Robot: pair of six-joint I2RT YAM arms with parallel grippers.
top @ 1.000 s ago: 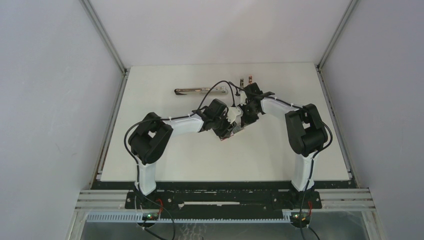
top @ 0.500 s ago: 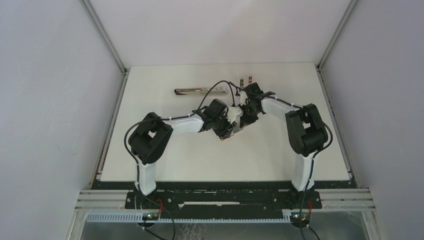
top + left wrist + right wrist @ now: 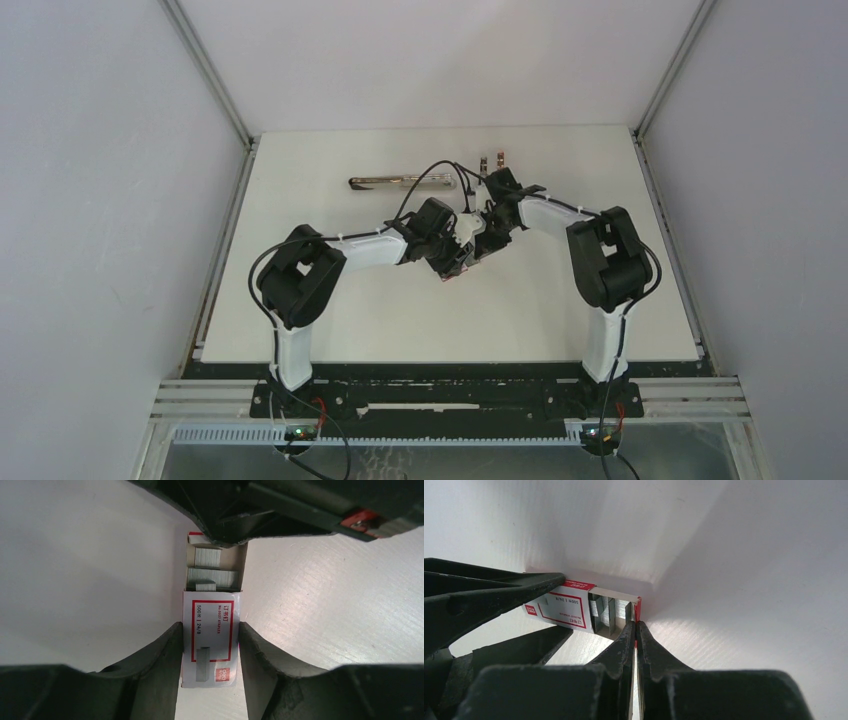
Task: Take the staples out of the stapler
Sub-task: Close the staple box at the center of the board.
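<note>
The stapler lies flat at the back of the table, away from both grippers. My left gripper is shut on the white-and-red sleeve of a small staple box, one finger on each long side. The box's inner tray is slid partly out and holds short silver staple strips. My right gripper is shut on the red end wall of that tray. In the top view the two grippers meet over the box at mid-table.
Two short pinkish-grey clip-like pieces lie at the back, right of the stapler. The left arm's cable loops over the stapler's right end. Grey walls enclose the white table on three sides.
The right wrist has shifted slightly left towards the left gripper. The left arm, the box and the stapler have not visibly moved.
</note>
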